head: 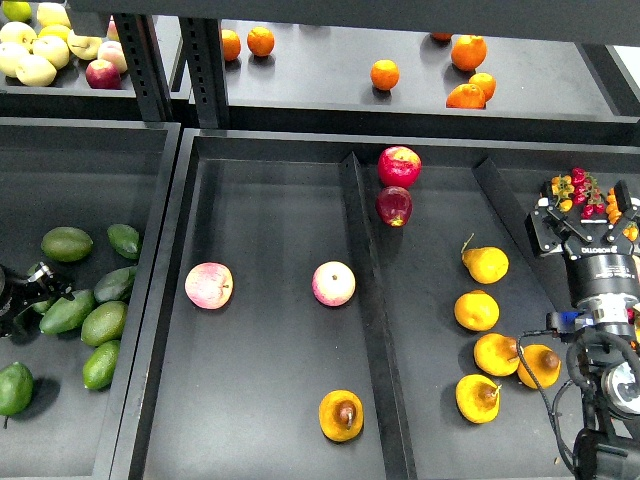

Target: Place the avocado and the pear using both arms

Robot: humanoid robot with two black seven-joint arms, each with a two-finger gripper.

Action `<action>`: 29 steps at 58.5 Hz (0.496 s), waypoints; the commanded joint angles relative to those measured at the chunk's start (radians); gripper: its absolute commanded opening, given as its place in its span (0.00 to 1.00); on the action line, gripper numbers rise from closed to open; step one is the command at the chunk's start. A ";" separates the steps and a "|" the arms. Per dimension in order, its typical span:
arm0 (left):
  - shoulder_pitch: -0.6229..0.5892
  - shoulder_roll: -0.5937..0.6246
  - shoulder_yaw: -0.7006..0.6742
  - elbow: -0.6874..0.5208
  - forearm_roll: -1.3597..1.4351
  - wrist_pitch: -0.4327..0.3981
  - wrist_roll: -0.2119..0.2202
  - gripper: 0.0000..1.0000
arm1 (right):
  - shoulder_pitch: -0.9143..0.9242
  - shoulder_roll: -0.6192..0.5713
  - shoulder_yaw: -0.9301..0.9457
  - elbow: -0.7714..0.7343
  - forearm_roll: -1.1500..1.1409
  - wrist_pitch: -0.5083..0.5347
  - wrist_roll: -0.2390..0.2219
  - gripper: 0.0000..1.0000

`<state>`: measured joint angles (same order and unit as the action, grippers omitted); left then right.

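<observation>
Head view shows the pear (341, 415) lying low in the middle tray (270, 330), blotch end up, with two pink-yellow apples (209, 285) above it and no avocado beside it. The avocado (67, 312) I judge to be mine lies in the left tray among its green fellows, just beside my left jaws (28, 290), which are dark and end-on, so I cannot tell whether they grip anything. My right jaws (588, 200) hang at the far right, near the red and orange cherry tomatoes, fingers apart and empty. I judge the pear placed and the avocado pending; next, my left arm must secure it and carry it rightward.
</observation>
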<state>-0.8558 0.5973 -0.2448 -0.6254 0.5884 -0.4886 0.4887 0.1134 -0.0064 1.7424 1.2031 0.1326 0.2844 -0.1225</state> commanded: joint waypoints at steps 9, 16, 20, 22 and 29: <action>0.004 -0.025 -0.002 0.030 -0.180 0.000 0.000 1.00 | 0.015 -0.004 -0.038 -0.066 0.001 0.204 -0.005 1.00; 0.012 -0.036 -0.014 0.056 -0.219 0.000 0.000 1.00 | 0.023 -0.015 -0.057 -0.070 -0.001 0.204 -0.006 1.00; 0.017 -0.037 -0.024 0.067 -0.249 0.000 0.000 1.00 | 0.028 -0.017 -0.063 -0.071 -0.001 0.204 -0.009 1.00; 0.020 -0.037 -0.030 0.076 -0.277 0.000 0.000 1.00 | 0.031 -0.020 -0.072 -0.071 -0.002 0.204 -0.014 0.99; 0.032 -0.091 -0.030 0.157 -0.345 0.000 0.000 1.00 | 0.031 -0.072 -0.130 -0.070 0.001 0.204 -0.035 0.99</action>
<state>-0.8357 0.5565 -0.2704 -0.5373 0.3023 -0.4886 0.4888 0.1424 -0.0364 1.6593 1.1323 0.1309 0.4887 -0.1416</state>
